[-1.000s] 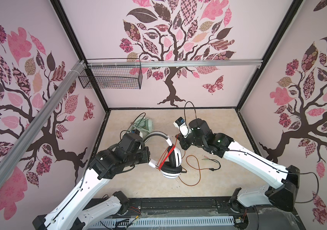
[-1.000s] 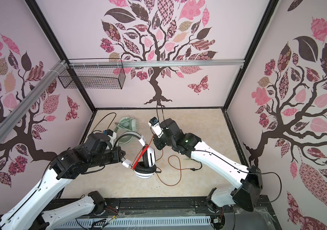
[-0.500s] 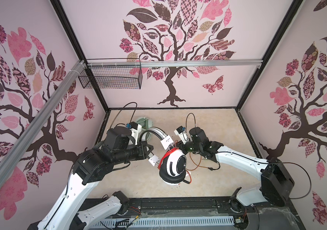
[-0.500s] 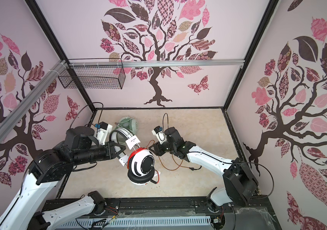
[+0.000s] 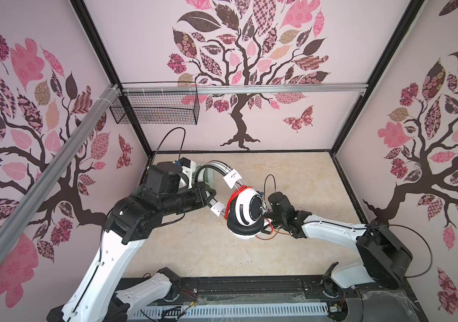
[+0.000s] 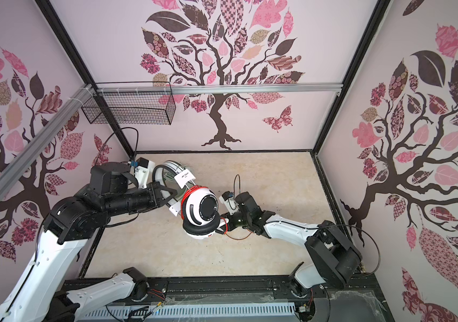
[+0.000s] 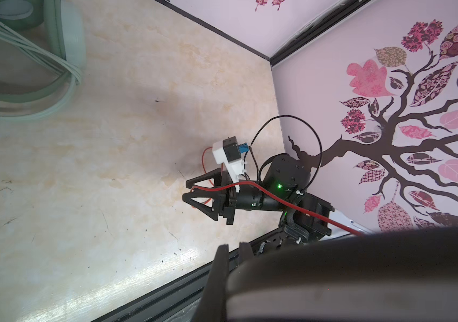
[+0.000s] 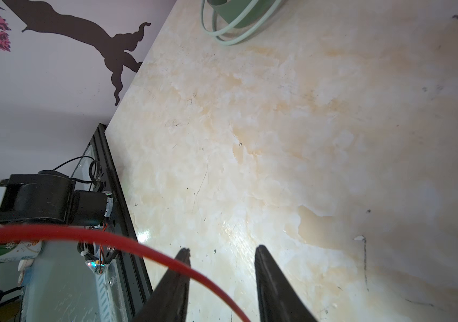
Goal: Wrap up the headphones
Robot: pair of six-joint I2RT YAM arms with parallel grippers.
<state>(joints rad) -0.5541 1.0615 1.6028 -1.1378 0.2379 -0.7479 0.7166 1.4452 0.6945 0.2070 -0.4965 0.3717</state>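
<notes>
The marbled table [image 5: 292, 178] sits inside tree-print walls. The left claw [image 5: 213, 202] stays clamped on the white pair [image 5: 246, 207] near the table's middle and has tilted it a little in the last 1 second, and 1 cup now faces up. Red cable [image 5: 232, 196] shows several turns by the band. The right claw [image 8: 222, 248], up at the band 1 second ago, has dropped low beside the cup. Its jaws stand apart, with cable across 1 finger but unclamped. Slack trails on the table, so the wrap looks part done, with a regrip likely next. The green pair [image 7: 63, 36] lies back-left
</notes>
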